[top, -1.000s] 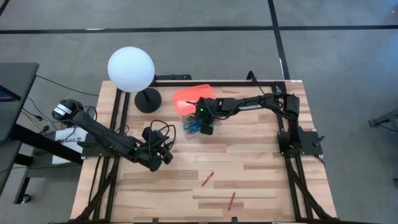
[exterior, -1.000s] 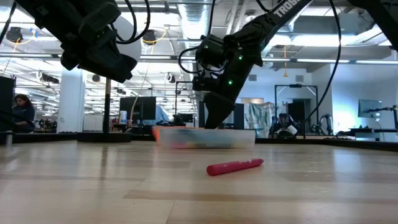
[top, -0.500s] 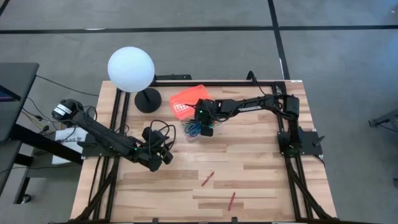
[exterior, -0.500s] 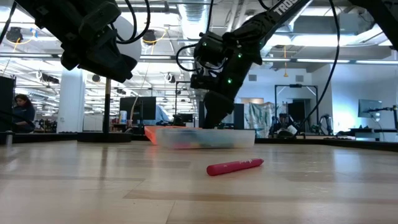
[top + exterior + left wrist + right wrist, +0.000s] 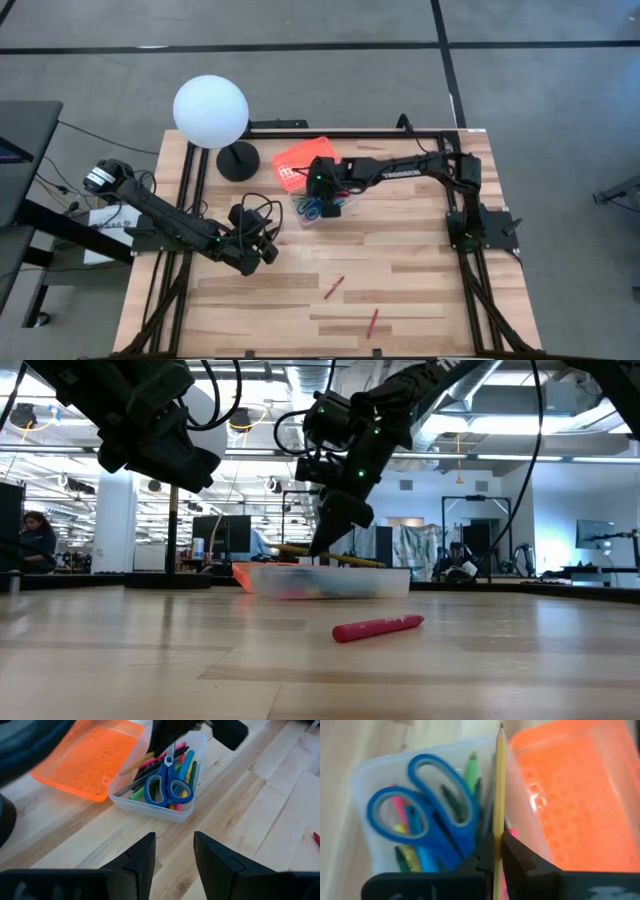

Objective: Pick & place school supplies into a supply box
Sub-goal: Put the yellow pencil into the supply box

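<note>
Right arm shows partial white lettering "TR".

White globe lamp on a round black base, at the far left corner of the light wooden slatted table. Black metal frame rails run along the table's left, right and far edges. Grey floor with dark seam lines surrounds it. Seated person in the room beyond, low view.

The right claw and its yellow pencil block the supply box opening; bare table lies open alongside.
</note>
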Robot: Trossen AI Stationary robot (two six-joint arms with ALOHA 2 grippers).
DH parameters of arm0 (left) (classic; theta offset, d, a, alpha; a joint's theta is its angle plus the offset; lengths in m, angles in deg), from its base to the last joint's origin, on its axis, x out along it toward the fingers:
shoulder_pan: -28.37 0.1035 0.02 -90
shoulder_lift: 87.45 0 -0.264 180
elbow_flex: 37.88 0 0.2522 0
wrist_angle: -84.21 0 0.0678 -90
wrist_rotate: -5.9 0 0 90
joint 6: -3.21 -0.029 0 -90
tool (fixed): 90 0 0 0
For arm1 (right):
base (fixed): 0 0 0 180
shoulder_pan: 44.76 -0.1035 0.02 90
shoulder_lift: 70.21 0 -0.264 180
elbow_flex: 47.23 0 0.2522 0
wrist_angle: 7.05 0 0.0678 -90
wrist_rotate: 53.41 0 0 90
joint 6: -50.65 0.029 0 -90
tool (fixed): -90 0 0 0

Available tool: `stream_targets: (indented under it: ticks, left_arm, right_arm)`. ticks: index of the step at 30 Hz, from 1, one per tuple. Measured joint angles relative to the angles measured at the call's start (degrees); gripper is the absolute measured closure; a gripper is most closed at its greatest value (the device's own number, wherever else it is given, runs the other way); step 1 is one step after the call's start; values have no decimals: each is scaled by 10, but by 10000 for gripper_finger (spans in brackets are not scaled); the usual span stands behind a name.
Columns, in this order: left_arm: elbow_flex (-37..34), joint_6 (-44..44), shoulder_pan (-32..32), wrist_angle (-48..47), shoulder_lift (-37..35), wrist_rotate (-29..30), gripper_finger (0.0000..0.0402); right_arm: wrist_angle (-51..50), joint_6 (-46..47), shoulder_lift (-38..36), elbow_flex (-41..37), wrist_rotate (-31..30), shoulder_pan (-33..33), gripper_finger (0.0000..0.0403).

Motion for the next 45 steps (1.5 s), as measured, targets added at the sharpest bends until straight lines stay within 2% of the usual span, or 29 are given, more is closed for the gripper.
stream_targets:
  ticks: [9,18,27,33,36,45]
  left_arm:
    - [0,0,0,0,0,0,274]
    - [0,0,0,0,0,-1,274]
    - [0,0,0,0,0,-16,274]
    - [0,7,0,4,0,-36,274]
    - [0,9,0,9,0,-53,274]
    - [0,-31,0,101,0,-72,274]
  right_arm:
    - [-8,-80,3,0,2,-8,398]
    - [-5,-111,5,0,3,-5,394]
    - [-4,-87,5,0,2,-5,346]
    - [-9,-38,5,0,-23,-4,340]
    - [-35,6,-8,0,-23,1,340]
    - [-195,76,-104,0,53,12,339]
